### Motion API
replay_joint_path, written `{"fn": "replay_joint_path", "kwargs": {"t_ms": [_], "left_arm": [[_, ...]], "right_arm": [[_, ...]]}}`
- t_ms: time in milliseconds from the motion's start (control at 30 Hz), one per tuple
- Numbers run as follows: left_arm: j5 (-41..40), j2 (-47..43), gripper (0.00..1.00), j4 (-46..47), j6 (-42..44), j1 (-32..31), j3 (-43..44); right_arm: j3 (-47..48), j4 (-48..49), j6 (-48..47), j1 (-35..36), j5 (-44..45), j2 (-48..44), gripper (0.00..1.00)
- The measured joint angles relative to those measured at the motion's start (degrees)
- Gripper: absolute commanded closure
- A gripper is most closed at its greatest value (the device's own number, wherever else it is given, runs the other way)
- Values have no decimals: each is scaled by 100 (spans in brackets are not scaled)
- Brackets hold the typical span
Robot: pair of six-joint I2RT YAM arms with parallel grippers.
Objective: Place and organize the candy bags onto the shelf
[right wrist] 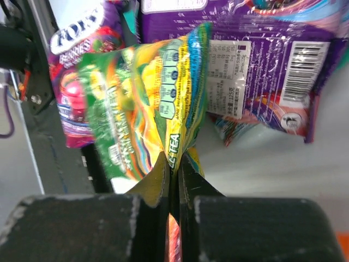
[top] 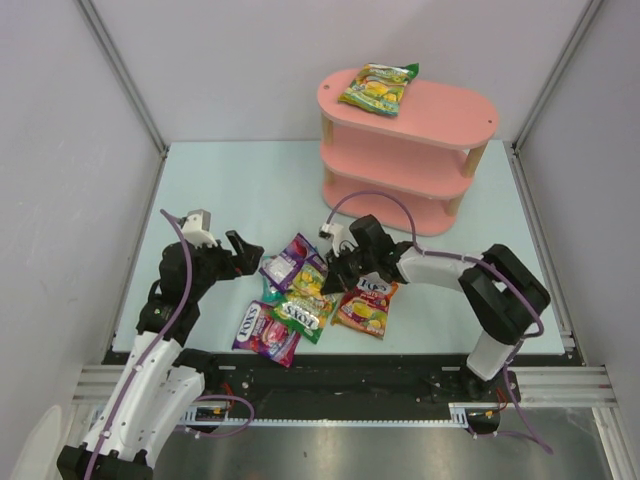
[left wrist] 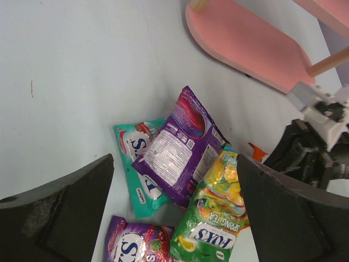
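Right gripper point(right wrist: 174, 164), closest to the lens in its wrist view: jaws closed, pinching the crimped edge of a green-yellow "FOX'S" Spring Tea bag point(right wrist: 147, 103). This bag's pinched end appears lifted, while its far end rests on the pile; whether it has fully left the table point(top: 240, 180) cannot be told.

Around it lies the pile of candy bags on the table between the two arms. A purple bag point(left wrist: 180, 147), printed back uppermost, overlaps a teal bag point(left wrist: 133, 155). A purple-magenta "FOX'S" bag point(top: 265, 330) lies at the near left of the pile. An orange-red "FOX'S" bag point(top: 367, 305) lies under the right forearm, just beside the held bag.

Left gripper point(top: 250, 258): jaws fully spread, holding nothing, poised at the left side of the pile.

Pink three-tier shelf point(top: 440, 110), at the back of the table, a little right of centre, close behind the pile. Contents: one green-yellow bag point(top: 378, 88) at the left end of the top board, overhanging its far edge a little. The middle and bottom boards show no bag in the parts visible.

Progress, as judged: one of six bags is shelved, a second is in the grasp, and four lie untouched. Most of the task is left, including any tidying of the shelved bag.
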Motion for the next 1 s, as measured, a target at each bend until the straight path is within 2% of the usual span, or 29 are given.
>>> {"fn": "replay_joint_path", "kwargs": {"t_ms": [333, 467, 600, 633, 667, 700, 767, 867, 1000], "left_arm": [[2, 0, 0, 4, 0, 0, -2], [4, 2, 0, 4, -2, 0, -2], [39, 66, 0, 33, -7, 0, -2], [48, 90, 0, 48, -9, 0, -2], [59, 125, 0, 61, -17, 0, -2], [70, 151, 0, 79, -28, 0, -2], [85, 164, 0, 118, -44, 0, -4], [90, 164, 0, 153, -46, 0, -4], [92, 168, 0, 157, -46, 0, -4]], "right_arm": [[0, -741, 586, 0, 678, -1766, 100], [-26, -1110, 1305, 105, 1615, -2308, 100], [-363, -1502, 2496, 450, 3171, -2942, 98], [-476, -1617, 2850, 579, 3543, -3099, 92], [-612, -1753, 3254, 726, 3904, -3270, 66], [-728, -1912, 3635, 918, 4266, -3416, 47], [-872, -2205, 4444, 1368, 4911, -3593, 18], [-905, -2496, 5335, 2234, 5604, -3674, 13], [-905, -2695, 5654, 2828, 6000, -3788, 14]]}}
